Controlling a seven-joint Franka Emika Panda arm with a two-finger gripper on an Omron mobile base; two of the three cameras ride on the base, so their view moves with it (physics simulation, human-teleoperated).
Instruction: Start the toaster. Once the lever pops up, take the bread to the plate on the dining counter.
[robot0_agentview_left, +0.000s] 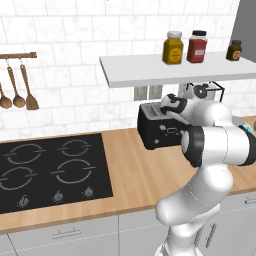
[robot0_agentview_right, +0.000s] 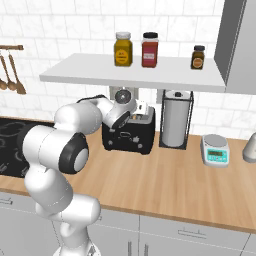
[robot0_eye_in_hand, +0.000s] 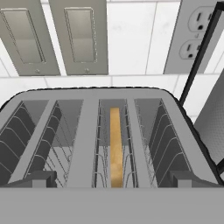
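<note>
Toaster (robot0_agentview_left: 159, 131) sits on the wooden worktop (robot0_agentview_left: 135, 175), against the tiled wall, under the white shelf (robot0_agentview_right: 135, 75). Just right of the toaster: paper towel holder (robot0_agentview_right: 175, 120); further right, a small digital scale (robot0_agentview_right: 215, 150). Left of the toaster, well apart: black hob (robot0_agentview_left: 52, 170).

Gripper (robot0_eye_in_hand: 112, 180) hangs directly over the toaster top, looking down into the slots. Fingers (robot0_eye_in_hand: 37, 178) are spread wide, one at each side of the toaster's top, nothing between them.

Bread (robot0_eye_in_hand: 115, 146) stands on edge in the toaster's third slot from the left, seated low between the wire guides. The other three slots show only wire guides.

On the shelf above the toaster: three jars, yellow (robot0_agentview_right: 123, 49), red (robot0_agentview_right: 149, 49), and a small dark one (robot0_agentview_right: 198, 57).
</note>
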